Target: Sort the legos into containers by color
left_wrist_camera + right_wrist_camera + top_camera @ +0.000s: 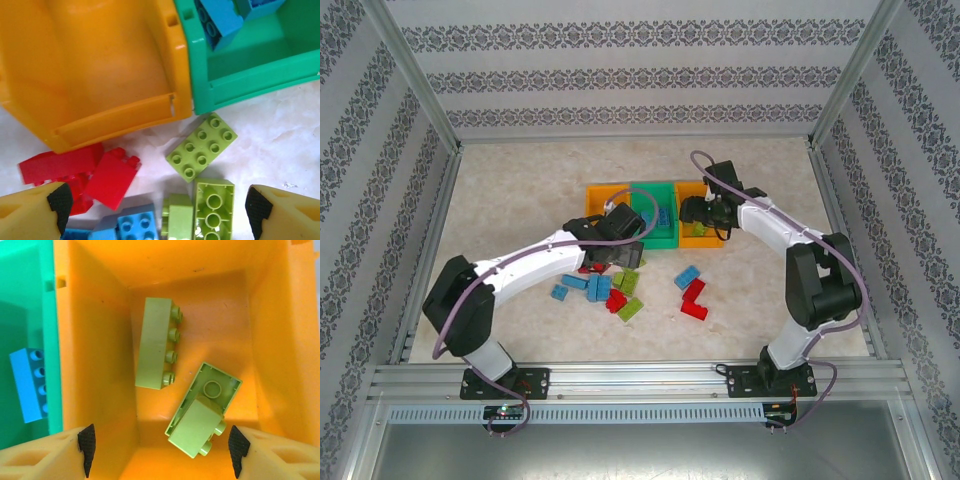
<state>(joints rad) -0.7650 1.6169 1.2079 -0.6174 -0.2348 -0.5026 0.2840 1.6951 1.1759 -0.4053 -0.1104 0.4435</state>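
Three joined containers stand mid-table: an orange bin [603, 199], a green bin [655, 207] and a second orange bin [694, 238]. My left gripper [157, 210] is open, low over loose legos in front of the left orange bin [100, 65]: a lime brick [202, 146], an upturned lime brick [214, 210], red bricks [112, 177] and a blue brick [135, 225]. My right gripper [161, 450] hangs open above the right orange bin [100, 365], nothing between its fingers. Inside lie a long lime brick [155, 342] and two more lime bricks [197, 427]. Blue bricks [220, 20] lie in the green bin.
More loose bricks lie on the marble table [520, 190] in front of the bins: red ones [693, 300], a blue one [687, 276], another blue one [560, 292] and a lime one [630, 308]. Metal frame posts and patterned walls close in the sides and back.
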